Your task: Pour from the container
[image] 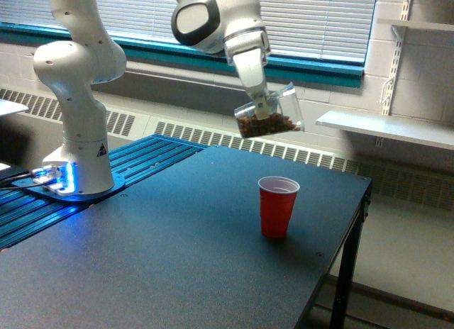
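The container (269, 116) is a clear plastic cup with brown nut-like pieces lying along its lower side. It hangs tilted in the air, rim pointing to the exterior view's right. My gripper (262, 108) is shut on it from above. A red cup (277, 206) stands upright on the dark table (163, 258), below the container and slightly to the right. No pieces are falling.
The arm's white base (78, 130) stands at the exterior view's left on a blue ribbed platform (135, 166). The table's right edge (355, 222) drops off close to the red cup. A white shelf (383, 127) and a radiator line the back wall.
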Controlling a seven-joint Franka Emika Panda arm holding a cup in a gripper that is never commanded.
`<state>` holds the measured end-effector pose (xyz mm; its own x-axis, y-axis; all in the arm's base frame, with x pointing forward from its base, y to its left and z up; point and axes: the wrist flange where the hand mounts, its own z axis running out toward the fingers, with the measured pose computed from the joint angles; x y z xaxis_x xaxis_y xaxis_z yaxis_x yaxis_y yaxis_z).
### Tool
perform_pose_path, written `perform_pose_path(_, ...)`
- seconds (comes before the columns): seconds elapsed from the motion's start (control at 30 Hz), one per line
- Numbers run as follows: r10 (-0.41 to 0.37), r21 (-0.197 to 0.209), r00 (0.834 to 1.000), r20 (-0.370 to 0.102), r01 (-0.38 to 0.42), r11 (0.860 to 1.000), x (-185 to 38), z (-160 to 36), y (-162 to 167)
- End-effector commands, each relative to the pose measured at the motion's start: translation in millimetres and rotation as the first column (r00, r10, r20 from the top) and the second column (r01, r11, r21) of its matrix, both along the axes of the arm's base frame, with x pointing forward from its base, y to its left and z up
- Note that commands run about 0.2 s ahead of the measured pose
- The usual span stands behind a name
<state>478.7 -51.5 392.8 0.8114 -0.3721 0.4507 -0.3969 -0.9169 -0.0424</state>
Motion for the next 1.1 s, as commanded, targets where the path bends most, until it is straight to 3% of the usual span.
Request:
perform_pose_path(0.03,0.067,-0.028,0.998,-0.008,-0.067,0.997,-16,-6.6,9)
perform_pose_path(0.5,0.106,-0.059,0.991,-0.079,-0.111,0.992,-47,-38.5,24)
perform_pose_path(1.1,0.122,-0.103,0.978,-0.167,-0.14,0.985,-54,-63.7,40)
